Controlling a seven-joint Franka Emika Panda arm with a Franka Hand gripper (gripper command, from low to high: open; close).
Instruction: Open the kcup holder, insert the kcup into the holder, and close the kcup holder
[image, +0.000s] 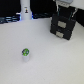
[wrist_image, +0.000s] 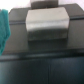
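Note:
The kcup (image: 25, 52), a small white pod with a green top, stands upright on the white table toward the exterior view's left. The kcup holder (image: 64, 26), a black box with two stacked drawer fronts and lighter handles, sits at the exterior view's right, both drawers looking shut. My gripper (image: 66, 11) hangs just above the holder's top, far from the kcup, too blurred to read its jaws. The wrist view is filled by the holder's black face and one grey handle (wrist_image: 47, 25); one finger shows at the left edge.
A tall white bottle-like object with a blue base (image: 25, 10) stands at the back on the exterior view's left. Dark clutter lines the table's far edge (image: 10, 19). A teal gripper finger shows at the wrist view's edge.

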